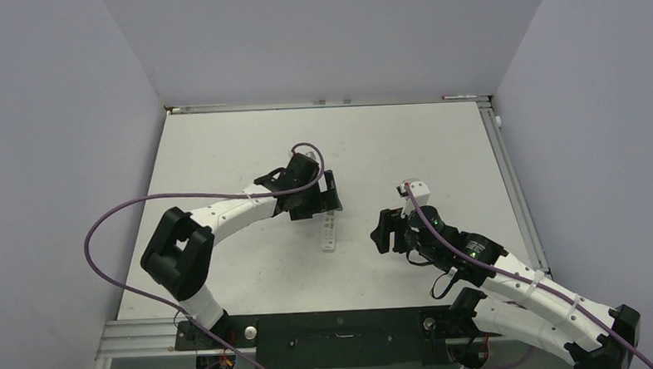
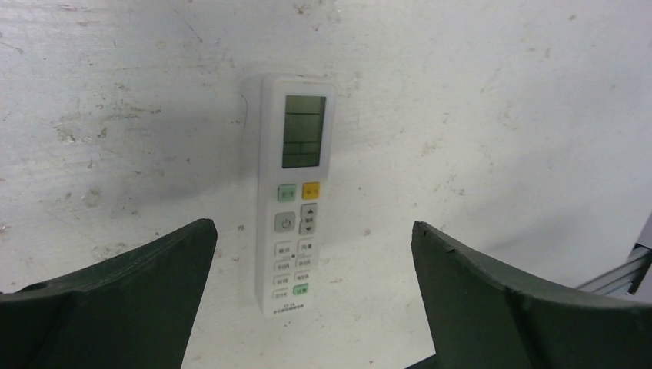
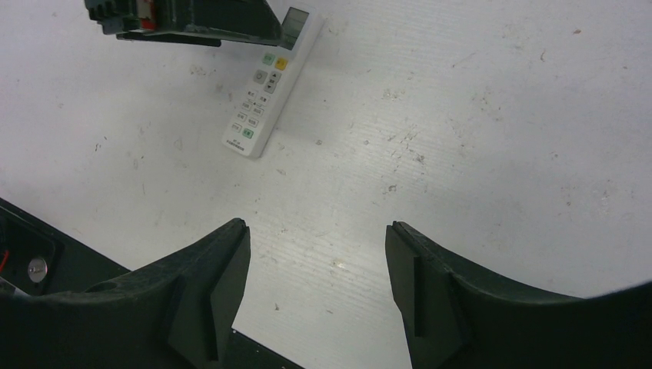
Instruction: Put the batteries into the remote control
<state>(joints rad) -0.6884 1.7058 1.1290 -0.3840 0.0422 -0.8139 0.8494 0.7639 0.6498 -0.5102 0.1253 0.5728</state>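
Note:
The white remote control [image 1: 329,233] lies flat on the table, buttons and screen up. It shows in the left wrist view [image 2: 293,196] and in the right wrist view [image 3: 270,82]. My left gripper [image 1: 330,198] hovers over the remote's far end, open and empty, its fingers [image 2: 142,277] wide apart on either side of the remote. My right gripper [image 1: 382,232] is open and empty to the right of the remote, apart from it, its fingers [image 3: 215,280] over bare table. No batteries show in any view.
The white table [image 1: 222,156] is walled on left, back and right. A black rail with the arm bases [image 1: 338,325] runs along the near edge. A metal frame strip [image 1: 505,168] borders the right side.

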